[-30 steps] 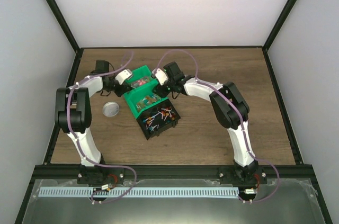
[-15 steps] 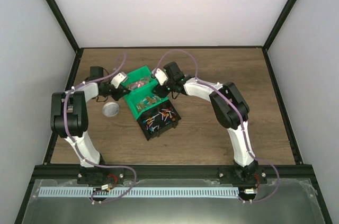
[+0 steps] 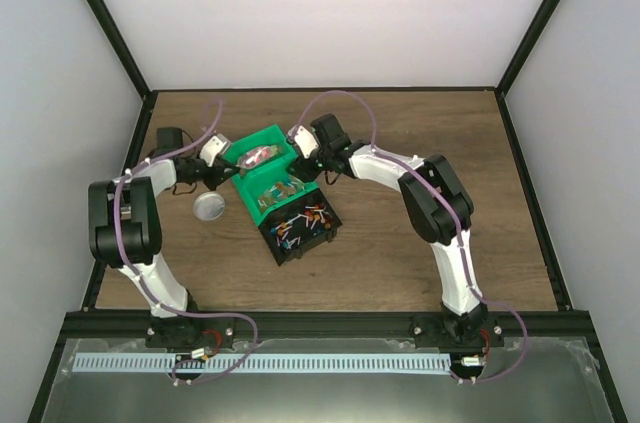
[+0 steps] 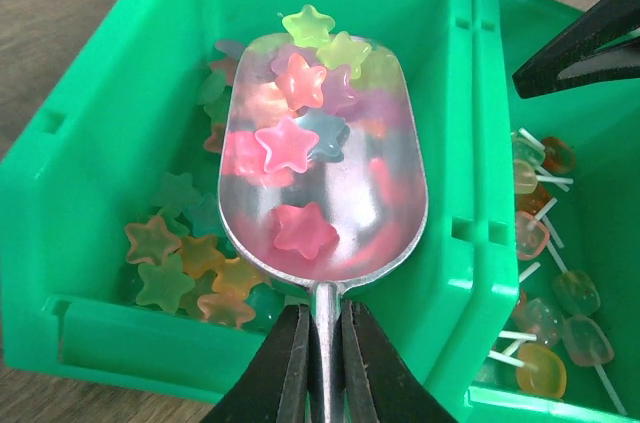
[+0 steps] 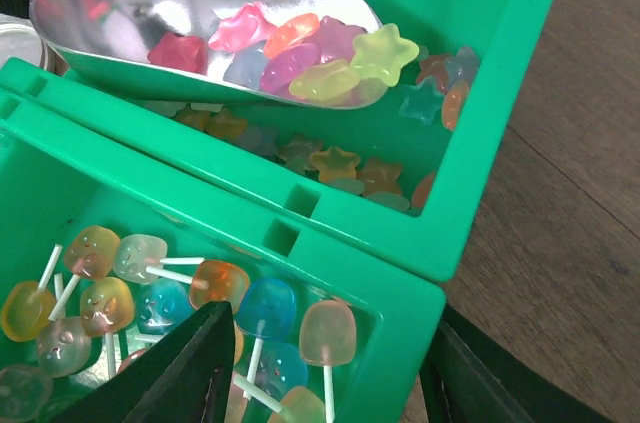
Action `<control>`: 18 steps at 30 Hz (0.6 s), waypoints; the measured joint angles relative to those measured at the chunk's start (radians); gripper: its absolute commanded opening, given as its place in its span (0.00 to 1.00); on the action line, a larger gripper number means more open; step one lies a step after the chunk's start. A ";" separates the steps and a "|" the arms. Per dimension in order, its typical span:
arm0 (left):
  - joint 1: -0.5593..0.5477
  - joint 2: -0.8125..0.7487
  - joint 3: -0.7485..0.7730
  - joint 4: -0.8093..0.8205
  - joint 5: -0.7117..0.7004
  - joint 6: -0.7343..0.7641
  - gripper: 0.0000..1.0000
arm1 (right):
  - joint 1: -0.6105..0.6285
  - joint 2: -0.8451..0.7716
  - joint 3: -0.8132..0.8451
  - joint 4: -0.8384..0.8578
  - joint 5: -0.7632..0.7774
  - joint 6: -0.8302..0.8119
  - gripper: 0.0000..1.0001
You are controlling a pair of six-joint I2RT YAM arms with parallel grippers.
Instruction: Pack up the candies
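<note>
The scoop of star candies is pointed lengthwise at the right edge. Its handle is pinched by the left gripper; the right gripper is spread wide.

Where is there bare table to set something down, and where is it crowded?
The brown wooden table is bare right of the right arm, behind the two green plastic bins, and in front of the black candy bin. Crowded centre-left: bins, round silver dish, metal scoop.
</note>
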 measured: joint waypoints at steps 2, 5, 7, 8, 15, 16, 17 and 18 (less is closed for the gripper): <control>0.010 -0.005 -0.002 0.006 0.018 0.000 0.04 | -0.003 -0.005 0.000 0.000 -0.003 0.003 0.54; 0.025 -0.012 -0.009 0.013 0.043 0.001 0.04 | -0.005 -0.008 0.000 0.000 -0.005 0.006 0.57; 0.035 -0.019 -0.017 0.014 0.060 0.002 0.04 | -0.005 -0.009 0.000 0.000 -0.006 0.009 0.60; 0.041 -0.025 -0.023 0.014 0.070 0.004 0.04 | -0.005 -0.009 0.000 0.000 -0.007 0.010 0.61; 0.067 -0.060 -0.056 0.034 0.136 0.019 0.04 | -0.005 -0.011 0.000 0.000 -0.012 0.019 0.71; 0.072 -0.060 -0.056 0.039 0.150 0.019 0.04 | -0.005 -0.013 0.000 0.000 -0.013 0.018 0.72; 0.077 -0.060 -0.056 0.041 0.161 0.019 0.04 | -0.005 -0.015 0.000 -0.001 -0.013 0.019 0.73; 0.082 -0.060 -0.056 0.041 0.174 0.021 0.04 | -0.005 -0.018 0.000 -0.001 -0.014 0.020 0.74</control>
